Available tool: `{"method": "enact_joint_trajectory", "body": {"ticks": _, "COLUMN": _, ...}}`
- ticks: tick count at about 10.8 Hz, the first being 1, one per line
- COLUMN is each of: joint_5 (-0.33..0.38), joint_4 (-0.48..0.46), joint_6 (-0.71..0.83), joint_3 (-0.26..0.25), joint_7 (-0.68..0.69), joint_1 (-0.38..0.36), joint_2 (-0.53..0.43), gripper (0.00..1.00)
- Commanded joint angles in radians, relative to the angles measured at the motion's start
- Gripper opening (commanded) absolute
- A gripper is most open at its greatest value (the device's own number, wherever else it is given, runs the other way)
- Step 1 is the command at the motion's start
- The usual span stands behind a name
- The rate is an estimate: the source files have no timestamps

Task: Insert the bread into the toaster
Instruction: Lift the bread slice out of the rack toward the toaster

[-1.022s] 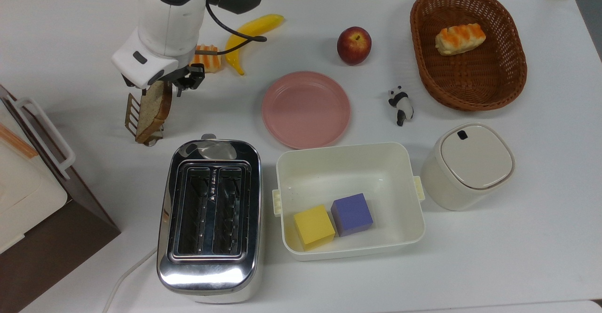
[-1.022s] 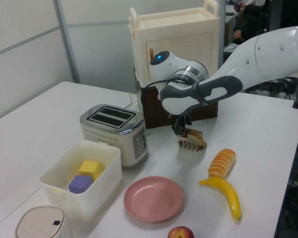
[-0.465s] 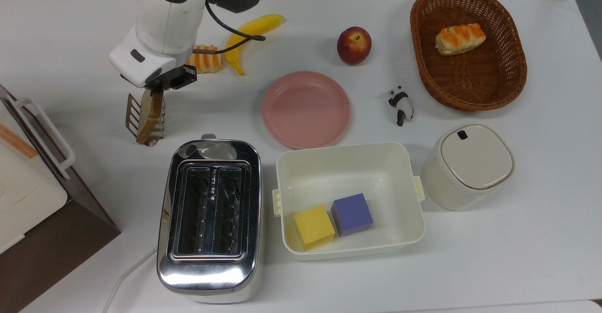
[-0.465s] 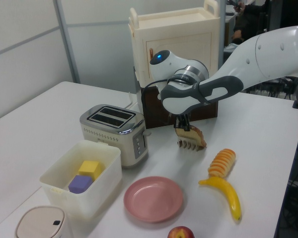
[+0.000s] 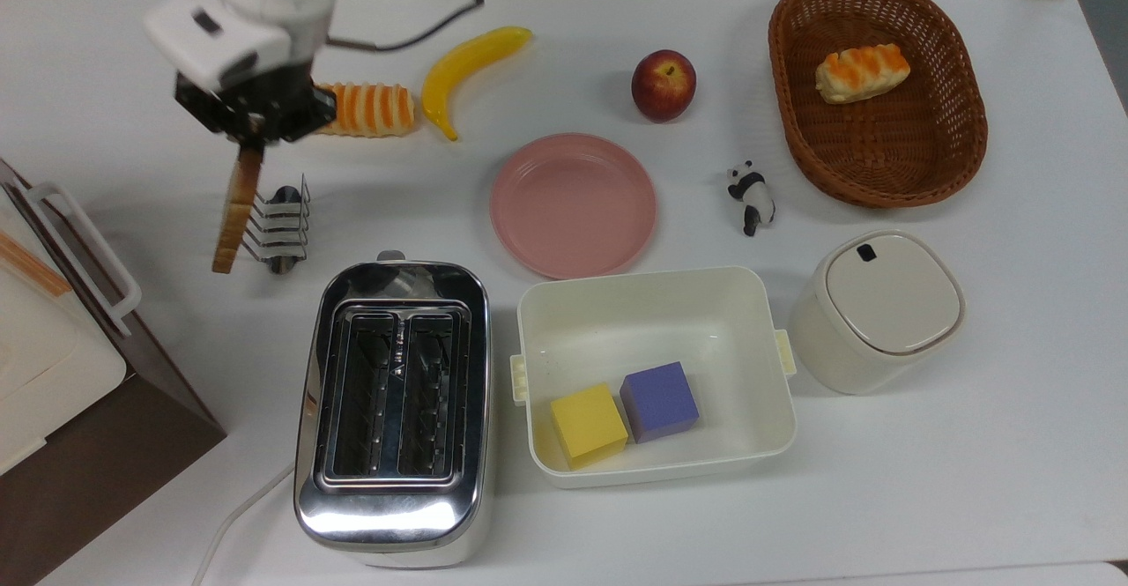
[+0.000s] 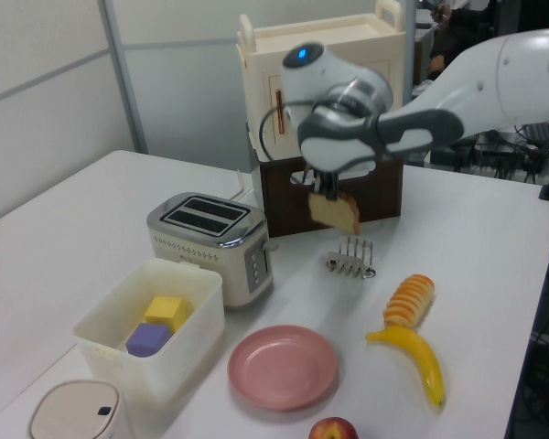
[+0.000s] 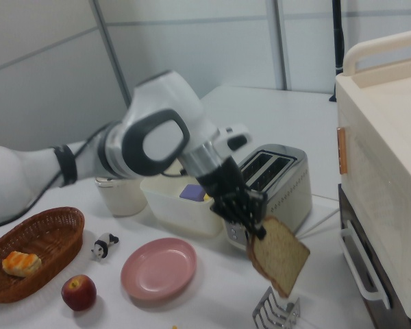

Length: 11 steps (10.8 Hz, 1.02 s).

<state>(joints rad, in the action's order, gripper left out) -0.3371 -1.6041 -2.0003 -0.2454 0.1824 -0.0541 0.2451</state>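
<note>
White tabletop is carrying a scatter of props; the gripper [image 7: 255,229] is pinching the bread [image 7: 279,256] by its top edge, the slice hanging in the air above the wire rack [image 7: 277,309], apart from it; the toaster [image 5: 393,410] is sitting nearby with both slots free; the bread is probably light, thin and soft, so an edge grip risks it swinging or tearing.
</note>
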Motion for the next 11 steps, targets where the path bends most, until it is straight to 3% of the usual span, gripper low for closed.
{"method": "enact_joint_trajectory", "body": {"ticks": 1, "joint_5": 0.178, "joint_4": 0.080, "joint_6": 0.040, "joint_3": -0.008, "joint_7": -0.017, "joint_1": -0.004, "joint_2": -0.059, "gripper": 0.00}}
{"method": "enact_joint_trajectory", "body": {"ticks": 3, "joint_5": 0.266, "joint_4": 0.163, "joint_6": 0.013, "joint_3": -0.006, "joint_7": -0.052, "joint_1": -0.003, "joint_2": -0.053, "gripper": 0.00}}
{"method": "enact_joint_trajectory", "body": {"ticks": 5, "joint_5": 0.328, "joint_4": 0.159, "joint_6": -0.192, "joint_3": -0.003, "joint_7": -0.185, "joint_1": -0.010, "joint_2": -0.037, "gripper": 0.00}}
{"method": "enact_joint_trajectory", "body": {"ticks": 7, "joint_5": 0.331, "joint_4": 0.164, "joint_6": -0.305, "joint_3": 0.009, "joint_7": -0.294, "joint_1": -0.026, "joint_2": 0.012, "gripper": 0.00}}
{"method": "enact_joint_trajectory", "body": {"ticks": 9, "joint_5": 0.329, "joint_4": 0.165, "joint_6": -0.468, "joint_3": 0.008, "joint_7": -0.375, "joint_1": -0.085, "joint_2": 0.087, "gripper": 0.00}}
{"method": "enact_joint_trajectory", "body": {"ticks": 11, "joint_5": 0.331, "joint_4": 0.179, "joint_6": -0.489, "joint_3": 0.008, "joint_7": -0.383, "joint_1": -0.113, "joint_2": 0.137, "gripper": 0.00}}
